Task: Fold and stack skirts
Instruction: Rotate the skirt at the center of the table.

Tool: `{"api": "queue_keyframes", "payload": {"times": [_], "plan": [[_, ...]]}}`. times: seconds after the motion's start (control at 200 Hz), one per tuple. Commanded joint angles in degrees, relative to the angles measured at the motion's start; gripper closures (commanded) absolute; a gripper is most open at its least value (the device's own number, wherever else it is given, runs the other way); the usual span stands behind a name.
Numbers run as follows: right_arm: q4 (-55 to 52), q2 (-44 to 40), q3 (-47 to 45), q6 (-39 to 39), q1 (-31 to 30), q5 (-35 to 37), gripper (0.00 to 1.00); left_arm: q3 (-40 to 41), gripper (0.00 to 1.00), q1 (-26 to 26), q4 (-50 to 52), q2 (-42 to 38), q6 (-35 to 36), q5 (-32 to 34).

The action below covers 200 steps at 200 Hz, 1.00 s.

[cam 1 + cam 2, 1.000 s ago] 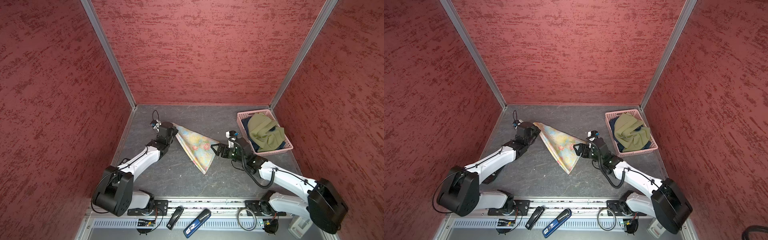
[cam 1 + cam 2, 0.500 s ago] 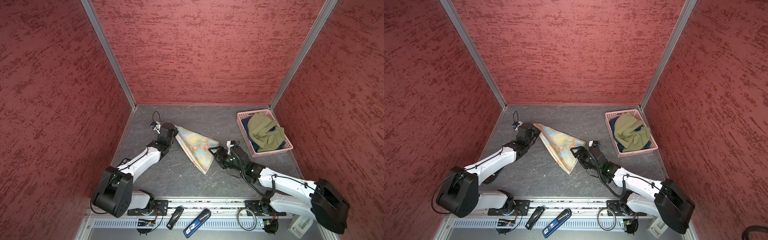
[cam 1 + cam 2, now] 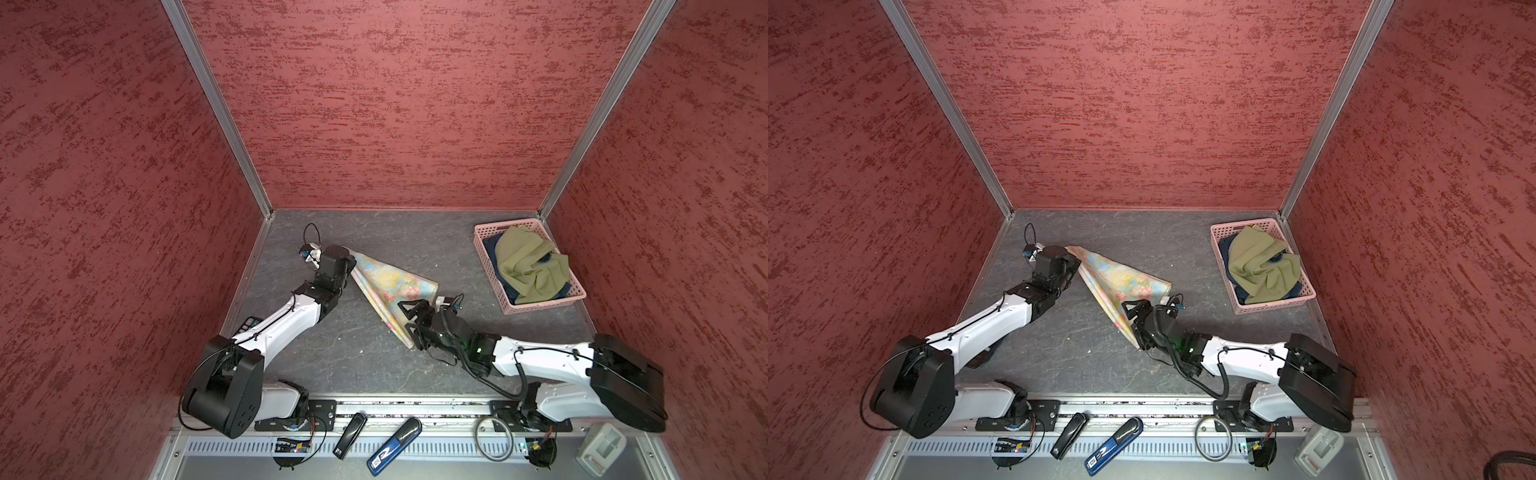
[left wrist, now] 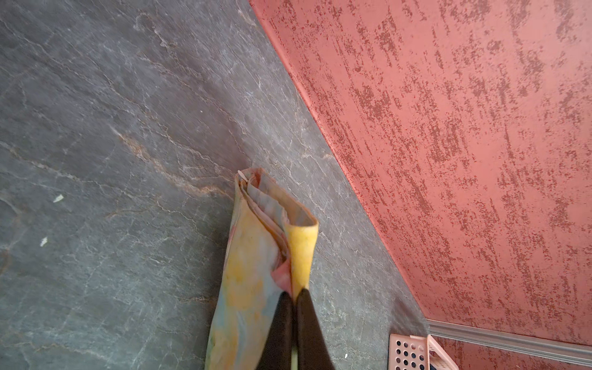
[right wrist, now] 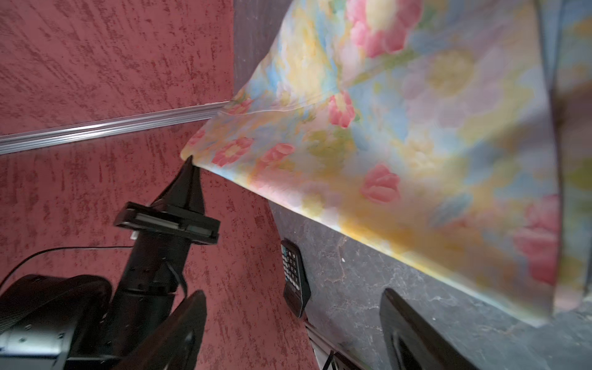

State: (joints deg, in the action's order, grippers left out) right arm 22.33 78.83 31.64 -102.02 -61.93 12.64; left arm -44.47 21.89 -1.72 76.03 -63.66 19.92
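The floral skirt (image 3: 390, 286) hung folded from one corner, pinched in the left claw (image 4: 293, 296), whose jaws were pressed together on the cloth. From that claw the cloth sloped down toward the right claw (image 5: 293, 293), its low tip just beside that claw and near the counter (image 3: 353, 365). The right claw stood spread wide, the skirt's hem just ahead of its fingers (image 5: 189, 323); whether they touched it could not be told. Well beyond the right claw, on the side away from the left one, the olive skirt (image 3: 528, 266) lay crumpled over the denim skirt (image 3: 494, 249) in the basket (image 3: 540, 306).
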Motion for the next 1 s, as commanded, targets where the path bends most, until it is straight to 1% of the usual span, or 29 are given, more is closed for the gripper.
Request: {"api": "queue_keyframes", "payload": {"times": [0.0,0.055,0.165,0.311,0.441,0.566,0.706,0.857,0.937,0.997], "plan": [[7.4,4.1,0.7,-15.2,-1.8,2.6,0.13,0.3,1.00,0.1,-1.3,-1.7,0.0,1.3],[10.2,7.3,0.6,-16.9,-2.6,2.6,0.13,0.4,1.00,0.2,-1.2,-2.0,0.5,1.2],[12.4,9.6,0.9,-19.5,-4.1,3.7,0.12,0.4,1.00,0.0,-0.7,-2.8,1.4,0.9],[12.4,10.1,0.9,-21.6,-5.6,4.4,0.12,0.3,1.00,-0.1,-0.3,-3.9,2.9,1.3],[11.0,10.1,0.5,-23.7,-6.5,5.5,0.10,0.8,1.00,-0.2,-0.4,-4.2,2.7,1.4],[12.9,11.1,-0.8,-26.7,-7.1,7.1,0.09,1.0,1.00,0.1,-0.7,-3.9,2.5,1.1],[17.2,13.9,-1.1,-30.1,-7.8,8.6,0.08,1.2,1.00,0.7,-0.7,-3.4,2.2,0.4],[25.0,21.1,-0.7,-34.0,-8.7,7.9,0.07,1.1,1.00,1.1,-0.3,-3.6,2.9,0.5],[29.2,23.9,-1.9,-35.6,-8.8,9.1,0.05,1.1,1.00,1.1,-0.3,-4.0,3.2,0.3],[28.7,23.9,-2.8,-36.6,-8.8,10.3,0.02,1.2,1.00,1.1,0.0,-4.5,3.2,0.4]]}}
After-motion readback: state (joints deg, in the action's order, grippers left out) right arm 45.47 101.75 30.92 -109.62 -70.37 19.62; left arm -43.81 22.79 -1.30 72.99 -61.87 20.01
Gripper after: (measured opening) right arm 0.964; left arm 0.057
